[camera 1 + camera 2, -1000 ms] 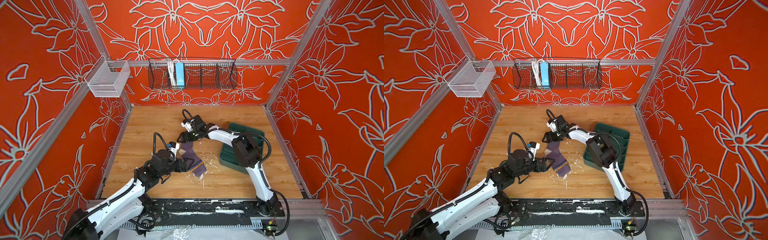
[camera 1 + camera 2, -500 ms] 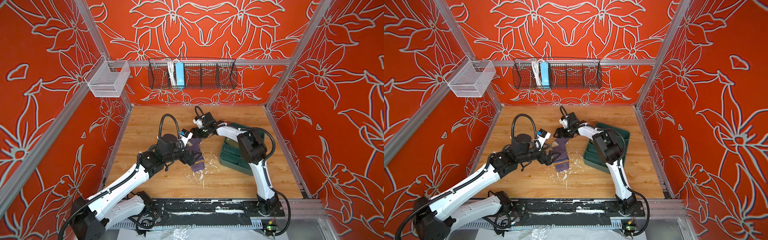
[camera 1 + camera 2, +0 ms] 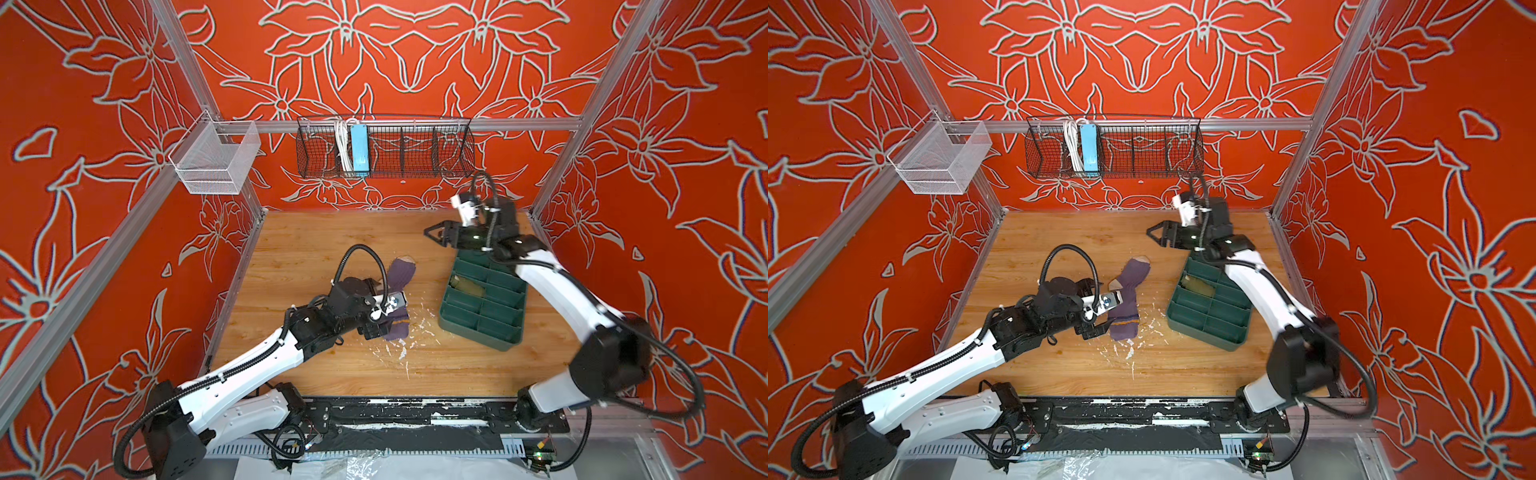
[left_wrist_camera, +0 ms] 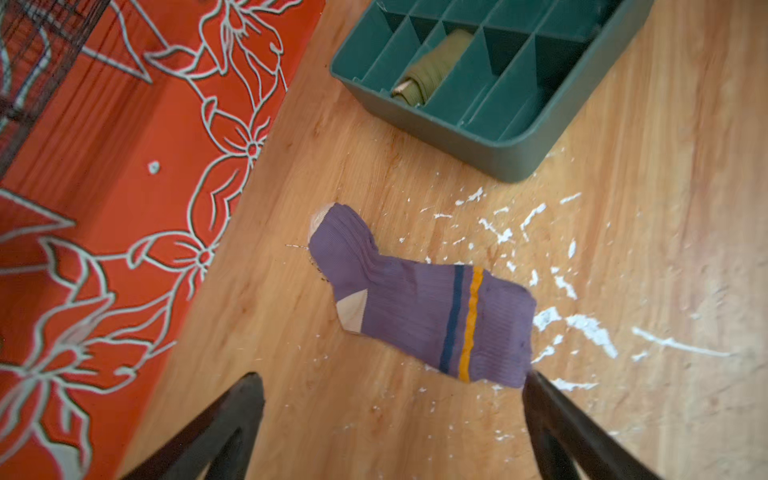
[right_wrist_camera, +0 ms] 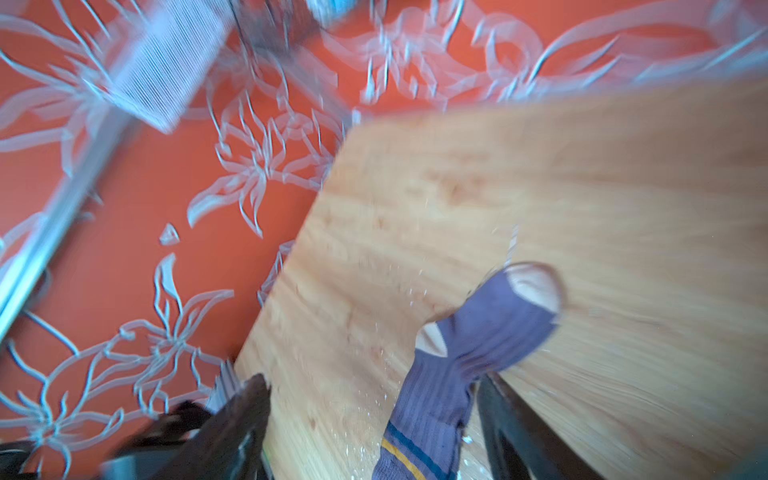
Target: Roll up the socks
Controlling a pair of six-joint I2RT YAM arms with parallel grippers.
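Far left, up on the wall rail: white mesh basket (image 3: 212,162).

Below it, reaching in from the near left corner: left gripper (image 3: 376,329) (image 3: 1096,330) (image 4: 390,376), low over the wooden table (image 3: 307,241), jaws spread wide, nothing between them. In the left wrist view, a broad gap between its two dark fingers (image 4: 237,407), with the sock's cuff corner right at one fingertip. Touching or not: cannot tell.

On the back wall, middle: black wire basket (image 3: 384,147) with a white cable and a light blue oblong item inside.

Near the table's middle: ribbed purple sock (image 3: 401,276) (image 3: 1129,291) (image 4: 415,307) (image 5: 478,345), flat and unrolled. Beige toe toward the back wall, beige heel patch on its left edge, navy and yellow stripes near the cuff, cuff end just beside the left gripper.

Around the cuff and toward the tray: white flecks (image 3: 399,345) scattered on the wood.

Further right, raised over the tray's far end: right gripper (image 3: 432,237) (image 3: 1154,235) (image 5: 370,386), jaws well apart, empty, well apart from the purple sock. Right wrist view blurred.

Right of the sock, apart from it: dark green divided tray (image 3: 478,336) (image 3: 1204,332) (image 4: 478,141), partly under the right arm. In a compartment toward its far end, on the side facing the purple sock: olive green sock (image 3: 467,286) (image 3: 1198,286) (image 4: 432,68), rolled up.
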